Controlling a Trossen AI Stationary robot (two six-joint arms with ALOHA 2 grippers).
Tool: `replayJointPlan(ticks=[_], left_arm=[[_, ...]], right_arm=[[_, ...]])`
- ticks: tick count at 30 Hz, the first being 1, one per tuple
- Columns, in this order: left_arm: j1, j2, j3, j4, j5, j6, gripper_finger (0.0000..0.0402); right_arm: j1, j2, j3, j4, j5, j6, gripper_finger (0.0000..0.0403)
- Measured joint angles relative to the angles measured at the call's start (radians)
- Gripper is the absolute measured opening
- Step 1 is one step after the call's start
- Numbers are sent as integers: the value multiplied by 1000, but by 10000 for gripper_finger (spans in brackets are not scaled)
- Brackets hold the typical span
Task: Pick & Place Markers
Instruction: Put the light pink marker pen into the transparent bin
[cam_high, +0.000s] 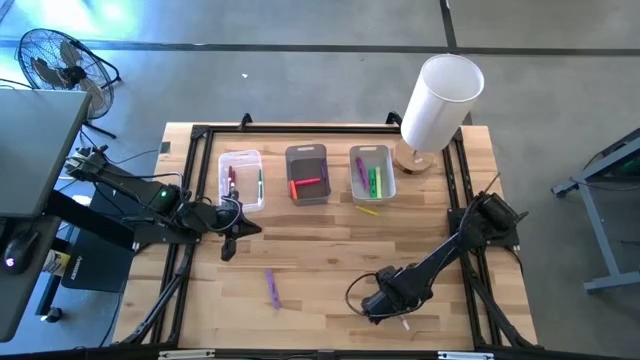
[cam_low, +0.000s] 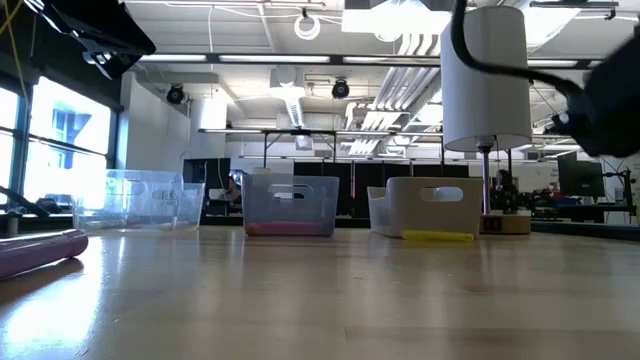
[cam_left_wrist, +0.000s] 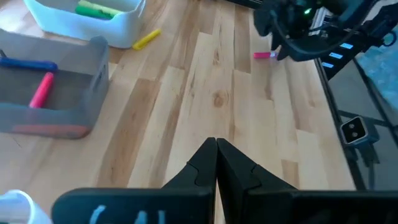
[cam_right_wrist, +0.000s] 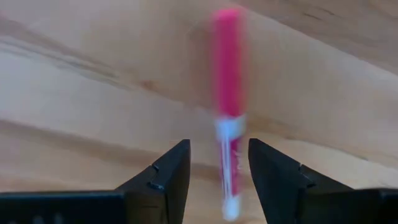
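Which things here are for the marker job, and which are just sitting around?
For the job:
pink marker, lying between the open right gripper fingers
purple marker
yellow marker
three bins with markers in them

Just sitting around:
white cylinder
fan
shut left gripper, waiting

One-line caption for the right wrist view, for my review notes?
Right gripper open low over the wooden table, a pink marker with a white barrel lying between its fingers.
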Motion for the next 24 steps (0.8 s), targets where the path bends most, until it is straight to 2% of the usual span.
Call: replayJointPlan(ticks=[4,7,10,12,15,19,24], left_arm=[[0,0,0,0,24,-12,1],[0,0,0,0,24,-12,1],[0,0,0,1,18,-12,1],[0,0,0,6,14,-12,1],[0,3,0,17,14,-8,1],[0,16,0,46,5,-7,1],[1,55,0,161,-181,-4,1]], right_arm=[[0,-6,-53,72,-25,0,124],[0,-7,-66,78,-24,-10,85],[1,-6,-67,73,0,-31,30],[2,-15,-66,82,49,-33,21],[4,-54,-71,125,196,-61,30],[-13,-178,-71,117,486,-111,18],[-73,-339,-74,127,701,-314,16]])
